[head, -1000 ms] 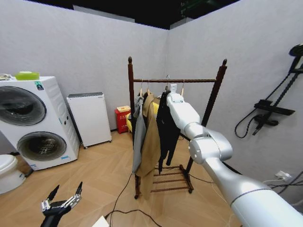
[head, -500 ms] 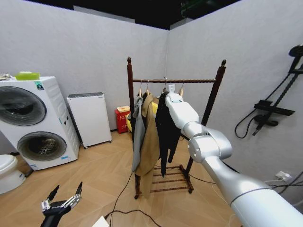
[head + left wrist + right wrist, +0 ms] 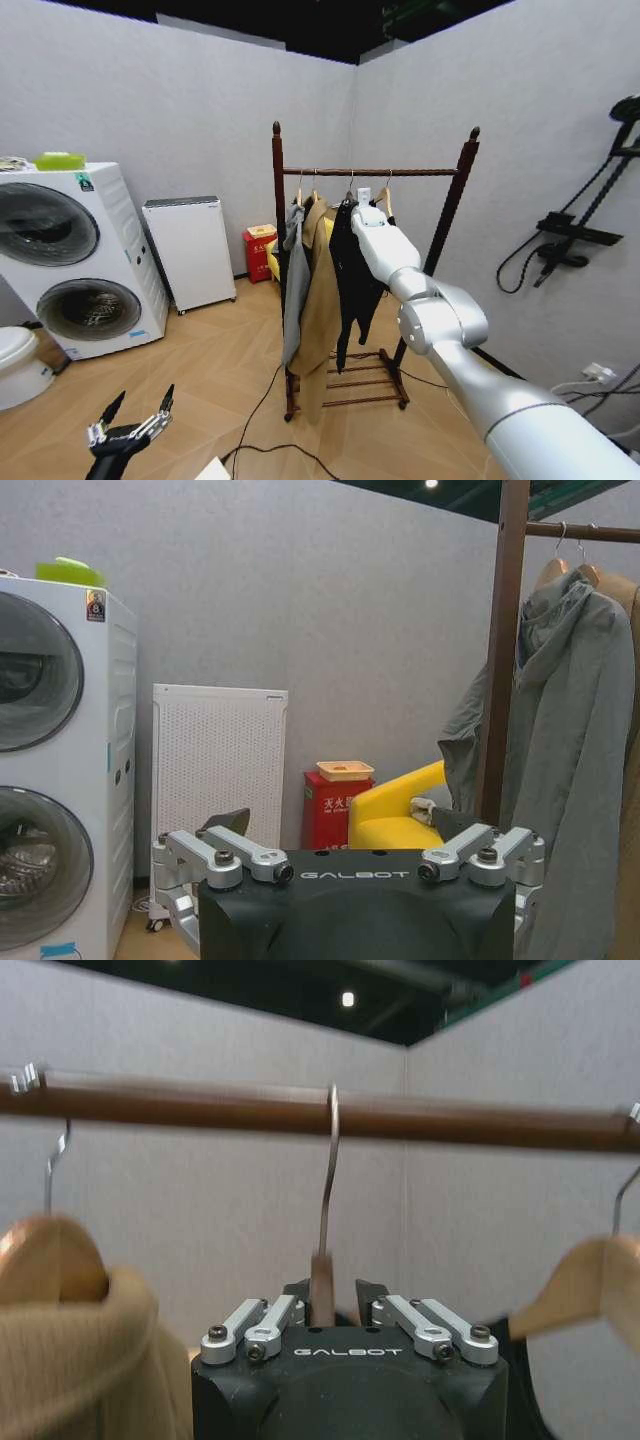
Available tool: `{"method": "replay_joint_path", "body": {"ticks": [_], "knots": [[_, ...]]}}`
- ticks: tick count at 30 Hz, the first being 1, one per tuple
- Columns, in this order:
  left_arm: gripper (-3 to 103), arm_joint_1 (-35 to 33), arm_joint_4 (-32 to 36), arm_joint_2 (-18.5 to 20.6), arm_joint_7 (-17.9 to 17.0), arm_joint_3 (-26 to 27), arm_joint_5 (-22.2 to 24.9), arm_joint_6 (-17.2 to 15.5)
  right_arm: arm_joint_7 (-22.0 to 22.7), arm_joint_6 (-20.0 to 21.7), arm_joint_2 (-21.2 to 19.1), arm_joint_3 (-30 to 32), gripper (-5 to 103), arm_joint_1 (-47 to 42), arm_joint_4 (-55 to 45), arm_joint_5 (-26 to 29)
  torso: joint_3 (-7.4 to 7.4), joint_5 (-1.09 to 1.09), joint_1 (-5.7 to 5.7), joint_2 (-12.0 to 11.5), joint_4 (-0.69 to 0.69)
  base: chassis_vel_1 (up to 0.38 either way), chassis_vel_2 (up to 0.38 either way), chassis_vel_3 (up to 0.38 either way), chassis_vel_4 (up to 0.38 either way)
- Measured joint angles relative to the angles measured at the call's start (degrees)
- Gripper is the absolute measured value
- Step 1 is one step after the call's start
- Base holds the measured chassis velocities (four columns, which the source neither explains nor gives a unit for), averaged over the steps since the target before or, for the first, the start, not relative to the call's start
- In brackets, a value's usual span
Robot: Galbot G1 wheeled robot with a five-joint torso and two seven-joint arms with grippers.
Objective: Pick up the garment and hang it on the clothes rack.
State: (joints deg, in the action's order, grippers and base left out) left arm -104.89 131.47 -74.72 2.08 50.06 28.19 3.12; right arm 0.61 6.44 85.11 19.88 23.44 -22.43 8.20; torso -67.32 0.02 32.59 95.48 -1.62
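Since a second ago the right tool has lowered the hook onto the rack's rail directly above it, and with the garment hanging below, it is now opening to release the hanger neck, while the left tool idles open low down.

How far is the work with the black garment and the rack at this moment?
Nearly done: the garment hangs at the clothes rack, and its hanger hook sits over the rail. In hand: the right gripper is at the hanger's neck. Still to do: release and withdraw. The left gripper waits low, open.
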Motion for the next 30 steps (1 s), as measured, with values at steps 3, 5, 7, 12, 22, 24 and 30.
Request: {"method": "replay_joint_path", "body": {"ticks": [3, 5, 7, 12, 22, 24, 30], "knots": [[100, 0.00, 0.00, 0.00, 0.00, 0.00, 0.00, 0.00, -0.03, -0.64, -1.75, -2.93, 37, -2.54, -6.65, 3.77, 0.02, -0.03, -0.01, 0.01, 0.00, 0.000, 0.000, 0.000, 0.000], [100, 0.00, 0.00, 0.00, 0.00, 0.00, 0.00, 0.00, 0.73, -0.45, -3.12, -4.94, 42, -4.80, -11.73, 5.91, 0.01, -0.02, -0.01, 0.00, 0.00, 0.000, 0.000, 0.000, 0.000], [100, 0.00, 0.00, 0.00, 0.01, 0.00, 0.00, 0.00, 2.45, 1.34, -5.75, -7.47, 53, -9.24, -21.72, 9.06, 0.02, -0.03, -0.01, 0.00, 0.01, 0.000, 0.000, 0.000, 0.000], [100, -0.01, 0.00, -0.01, -0.01, 0.00, 0.00, 0.00, 4.01, 4.75, -9.40, -8.68, 70, -17.51, -35.58, 12.60, 0.02, -0.03, -0.01, 0.01, 0.02, 0.000, 0.000, 0.000, 0.000], [100, 0.00, 0.00, -0.01, 0.04, 0.00, 0.00, 0.00, 9.81, 12.14, -22.88, -3.54, 99, -40.70, -66.52, 19.83, 0.02, 0.00, -0.01, 0.01, -0.03, 0.000, 0.000, 0.000, 0.000], [100, 0.00, 0.00, 0.00, 0.00, 0.00, 0.00, 0.00, 10.73, 12.01, -27.70, 2.51, 100, -55.87, -78.97, 20.25, 0.02, 0.00, -0.02, 0.01, 0.01, 0.000, 0.000, 0.000, 0.000], [100, 0.00, 0.00, 0.00, 0.01, 0.00, 0.00, -0.01, 9.12, 8.58, -24.52, 15.72, 100, -81.15, -92.25, 16.96, 0.02, 0.02, -0.02, 0.01, -0.01, 0.000, 0.000, 0.000, 0.000]]}}
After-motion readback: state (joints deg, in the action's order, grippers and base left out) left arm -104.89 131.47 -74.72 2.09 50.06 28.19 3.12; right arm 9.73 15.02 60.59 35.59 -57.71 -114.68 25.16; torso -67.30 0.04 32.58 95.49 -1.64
